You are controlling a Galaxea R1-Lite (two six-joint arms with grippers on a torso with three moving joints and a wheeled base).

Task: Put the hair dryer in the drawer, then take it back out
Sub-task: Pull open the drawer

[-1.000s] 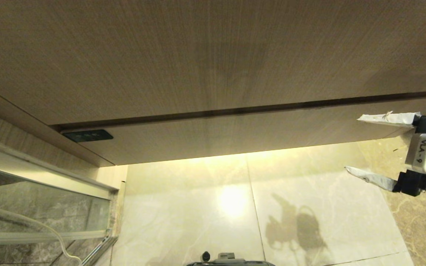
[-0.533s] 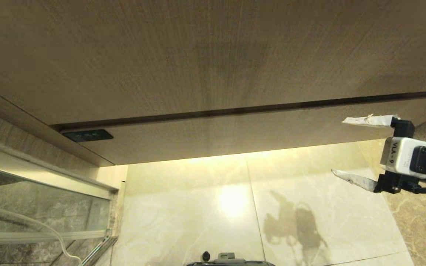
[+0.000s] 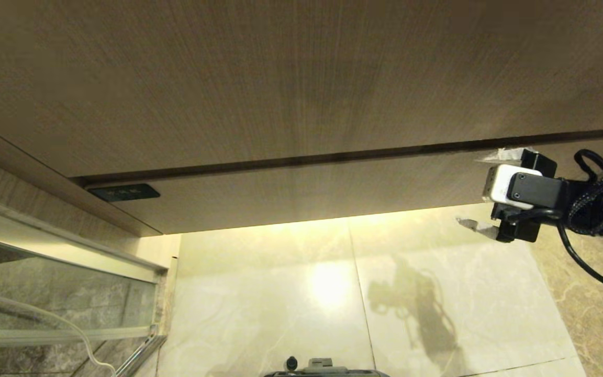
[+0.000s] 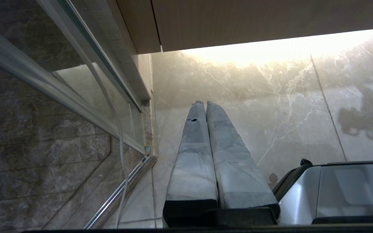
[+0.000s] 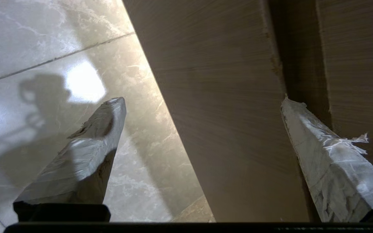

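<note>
Two grippers | right gripper (image 3: 477, 191) wide open, empty, straddling drawer (image 3: 306, 191) front | left gripper (image 4: 202, 103) closed, wrist view only.

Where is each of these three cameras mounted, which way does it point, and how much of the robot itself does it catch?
Head view: high on the robot, looking down at the closed drawer and floor; the open right gripper shows.
Left wrist view: behind the shut left gripper, facing the floor beside a glass door; the robot's base shows.
Right wrist view: behind the right gripper's fingers, which straddle the drawer.
Shared: all three see the drawer front and marble floor.
</note>
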